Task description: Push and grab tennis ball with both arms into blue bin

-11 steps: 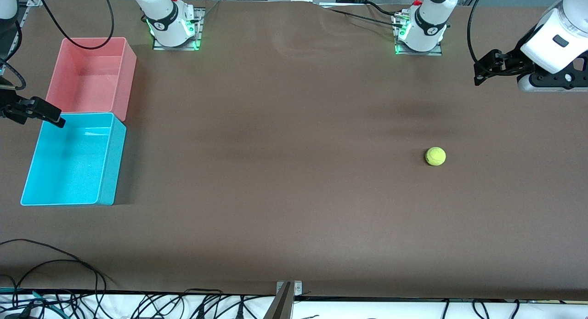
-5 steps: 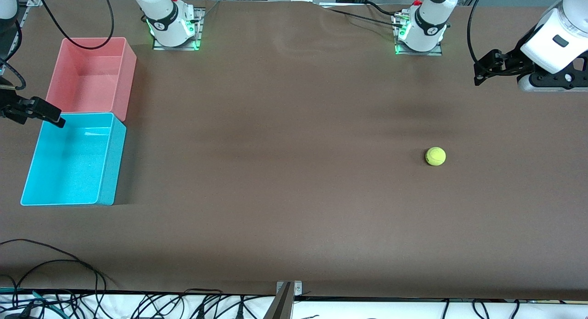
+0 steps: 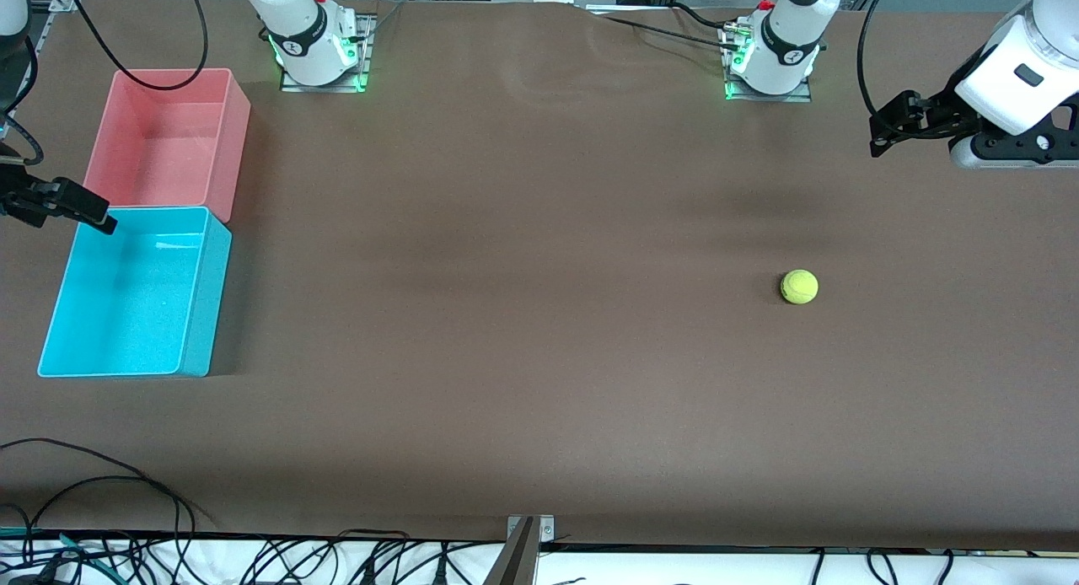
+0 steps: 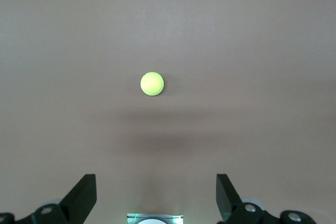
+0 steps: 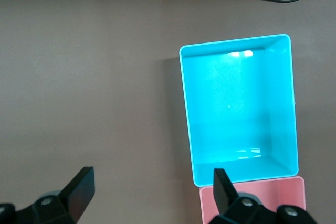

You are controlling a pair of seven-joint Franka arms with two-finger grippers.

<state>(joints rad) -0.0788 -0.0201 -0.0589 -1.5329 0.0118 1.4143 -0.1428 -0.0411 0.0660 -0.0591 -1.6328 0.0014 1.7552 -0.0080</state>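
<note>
Honestly nothing's changed in the last second: the ball [image 3: 799,287] hasn't budged and neither arm has really moved, so the job hasn't started. My left gripper [image 4: 156,198] hangs high over the table at my left arm's end, jaws wide, empty. My right gripper [image 5: 149,195] is wide and empty too, up beside the blue bin [image 3: 195,315]. Ball sits on open table, well apart from the bin. It's round, so no long axis, no heading.

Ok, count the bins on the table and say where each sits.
2. The blue bin sits at the right arm's end of the table; the pink bin stands beside it, touching, farther from the front camera. Both look empty.
</note>
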